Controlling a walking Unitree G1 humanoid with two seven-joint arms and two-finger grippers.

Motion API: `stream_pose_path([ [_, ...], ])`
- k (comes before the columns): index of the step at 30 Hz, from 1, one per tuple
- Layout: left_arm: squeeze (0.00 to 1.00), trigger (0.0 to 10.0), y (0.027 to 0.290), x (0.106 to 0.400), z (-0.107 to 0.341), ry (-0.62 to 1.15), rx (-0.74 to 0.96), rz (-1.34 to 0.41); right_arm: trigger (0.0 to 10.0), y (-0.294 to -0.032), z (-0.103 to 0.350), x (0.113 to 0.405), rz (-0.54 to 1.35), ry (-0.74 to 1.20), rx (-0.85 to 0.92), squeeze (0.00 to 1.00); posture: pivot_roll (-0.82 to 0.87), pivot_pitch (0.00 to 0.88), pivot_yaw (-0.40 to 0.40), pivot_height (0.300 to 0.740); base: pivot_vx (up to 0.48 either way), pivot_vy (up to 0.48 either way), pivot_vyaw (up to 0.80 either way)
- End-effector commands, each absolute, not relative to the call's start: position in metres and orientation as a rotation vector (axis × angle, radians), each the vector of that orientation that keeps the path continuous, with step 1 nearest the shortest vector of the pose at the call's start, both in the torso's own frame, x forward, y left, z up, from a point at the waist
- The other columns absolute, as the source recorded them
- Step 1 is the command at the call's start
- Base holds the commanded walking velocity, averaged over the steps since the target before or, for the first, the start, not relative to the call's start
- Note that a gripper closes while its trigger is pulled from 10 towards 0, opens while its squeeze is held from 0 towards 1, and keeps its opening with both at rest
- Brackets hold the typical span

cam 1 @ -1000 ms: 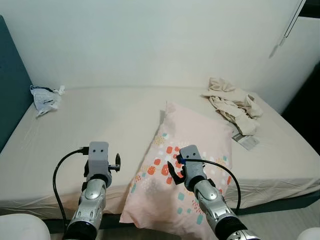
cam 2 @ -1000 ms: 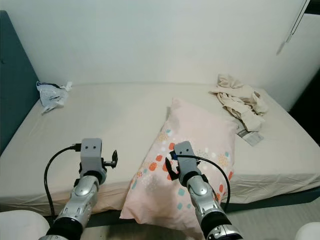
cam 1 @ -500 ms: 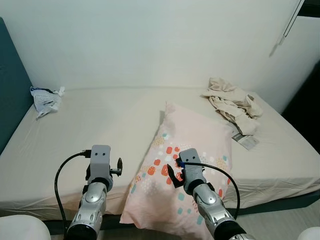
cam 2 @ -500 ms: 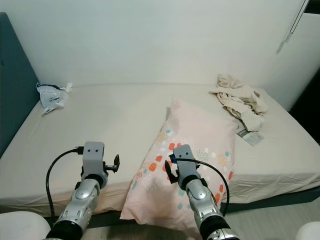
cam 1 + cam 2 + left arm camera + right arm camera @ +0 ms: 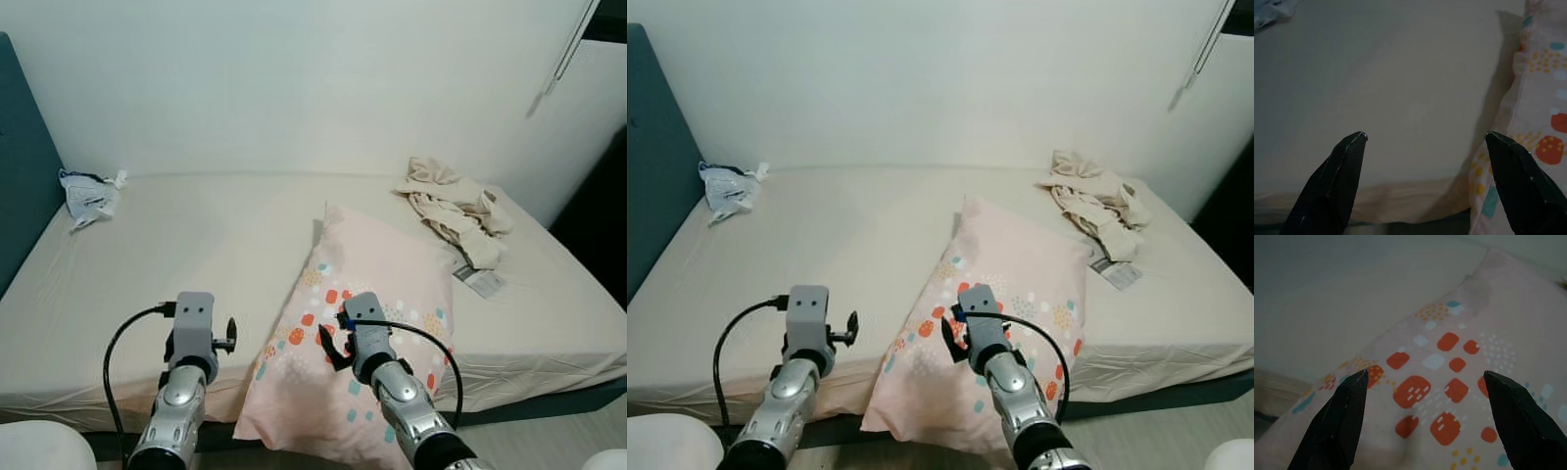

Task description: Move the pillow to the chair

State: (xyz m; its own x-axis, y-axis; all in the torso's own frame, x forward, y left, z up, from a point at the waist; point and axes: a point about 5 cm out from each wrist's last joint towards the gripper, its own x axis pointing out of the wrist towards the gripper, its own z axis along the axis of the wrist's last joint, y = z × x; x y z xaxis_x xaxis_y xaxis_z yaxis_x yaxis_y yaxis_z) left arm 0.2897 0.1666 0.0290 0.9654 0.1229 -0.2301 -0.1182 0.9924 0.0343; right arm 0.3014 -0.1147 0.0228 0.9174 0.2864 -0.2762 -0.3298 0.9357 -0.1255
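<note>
We count one pillow (image 5: 367,323), pink with red, teal and yellow spots, lying on the bed (image 5: 196,235) with its lower end hanging over the front edge. One heap of cream clothes (image 5: 453,208) sits near the far right corner, a small paper (image 5: 479,281) just in front of it, and one crumpled bag (image 5: 88,194) by the far left edge. A plain white wall (image 5: 294,88) rises behind the bed; a dark blue headboard (image 5: 18,157) stands on the left. Our left gripper (image 5: 1425,142) hovers over the front edge, fingers spread. Our right gripper (image 5: 1422,382) hangs above the pillow, fingers spread. The edges of two white chairs show in the near corners.
</note>
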Motion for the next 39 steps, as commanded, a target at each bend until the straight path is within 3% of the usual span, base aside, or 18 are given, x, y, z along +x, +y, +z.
stream_pose_path([
  [1, 0.00, 10.0, 0.164, 0.288, 0.029, 0.235, 0.017, 0.118, 10.0, -0.117, 0.017, 0.297, 0.310, 0.281, -0.162, 0.00, -0.04, 0.016, -0.094, 0.689, 0.000, 0.000, 0.00],
  [18, 0.00, 10.0, 0.159, 0.278, 0.027, 0.217, 0.040, 0.078, 10.0, -0.128, 0.022, 0.300, 0.246, 0.261, -0.117, 0.00, -0.05, 0.058, -0.072, 0.689, 0.000, 0.000, 0.00],
  [23, 0.00, 10.0, 0.165, 0.279, 0.029, 0.215, 0.027, 0.107, 10.0, -0.141, 0.019, 0.296, 0.163, 0.270, -0.088, 0.00, -0.09, 0.071, -0.003, 0.689, 0.000, 0.000, 0.00],
  [26, 0.00, 10.0, 0.164, 0.280, 0.029, 0.219, 0.024, 0.097, 10.0, -0.141, 0.018, 0.295, 0.155, 0.272, -0.082, 0.00, -0.09, 0.071, -0.003, 0.689, 0.000, 0.000, 0.00],
  [39, 0.00, 10.0, 0.161, 0.288, 0.035, 0.207, 0.006, 0.015, 10.0, -0.116, 0.005, 0.283, 0.227, 0.325, -0.061, 0.00, -0.07, 0.048, 0.023, 0.689, 0.000, 0.000, 0.00],
])
